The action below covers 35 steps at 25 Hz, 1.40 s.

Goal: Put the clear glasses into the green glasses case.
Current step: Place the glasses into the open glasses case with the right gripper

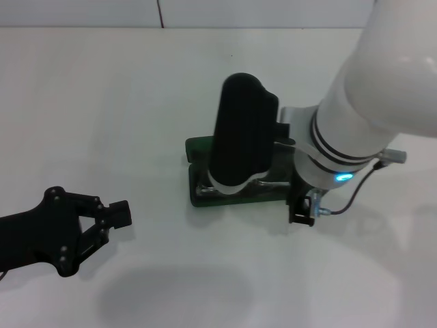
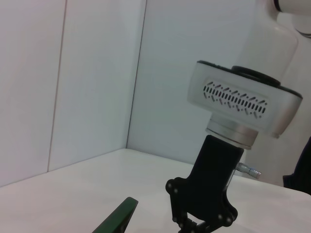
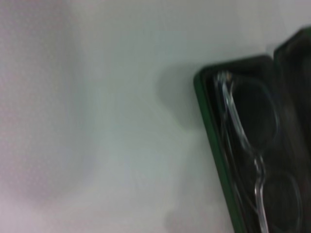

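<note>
The green glasses case (image 1: 196, 147) lies open in the middle of the table, its dark-lined lid (image 1: 241, 130) standing up. In the right wrist view the clear glasses (image 3: 249, 156) lie inside the case's lower half (image 3: 213, 145), along its long rim. My right gripper (image 1: 301, 209) hangs at the case's right end, just above the table. The left wrist view shows it (image 2: 200, 221) from the side, its fingertips cut off by the picture's edge. My left gripper (image 1: 117, 214) hovers above the table at the near left, well apart from the case, shut on nothing.
The white table (image 1: 102, 102) stretches all around the case. A white wall (image 2: 87, 73) rises behind it. The bulky white right arm (image 1: 382, 89) hangs over the table's right side.
</note>
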Each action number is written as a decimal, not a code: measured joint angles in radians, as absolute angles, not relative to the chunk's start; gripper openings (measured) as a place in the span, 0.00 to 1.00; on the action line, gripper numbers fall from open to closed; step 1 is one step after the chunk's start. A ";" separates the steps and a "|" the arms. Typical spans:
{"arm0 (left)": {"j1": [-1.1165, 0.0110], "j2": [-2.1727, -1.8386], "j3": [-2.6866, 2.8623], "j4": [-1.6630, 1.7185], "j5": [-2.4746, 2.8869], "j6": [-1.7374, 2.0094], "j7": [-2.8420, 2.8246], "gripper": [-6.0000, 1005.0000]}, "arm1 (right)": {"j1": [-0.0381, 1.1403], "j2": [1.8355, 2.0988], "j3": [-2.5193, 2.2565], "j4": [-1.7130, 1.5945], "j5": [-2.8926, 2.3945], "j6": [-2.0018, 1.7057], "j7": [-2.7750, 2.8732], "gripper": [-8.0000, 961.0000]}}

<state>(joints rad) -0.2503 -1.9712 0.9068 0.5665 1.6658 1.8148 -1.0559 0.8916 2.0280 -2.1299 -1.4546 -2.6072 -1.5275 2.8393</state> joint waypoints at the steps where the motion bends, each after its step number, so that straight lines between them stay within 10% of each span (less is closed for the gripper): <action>1: -0.250 -1.971 0.907 0.566 1.666 1.815 -1.055 0.06 | 0.886 2.028 -2.129 -1.456 -2.614 -1.533 2.839 0.01; 35: -0.259 -1.971 0.910 0.563 1.666 1.811 -1.056 0.07 | 0.850 2.028 -2.119 -1.416 -2.678 -1.515 2.830 0.01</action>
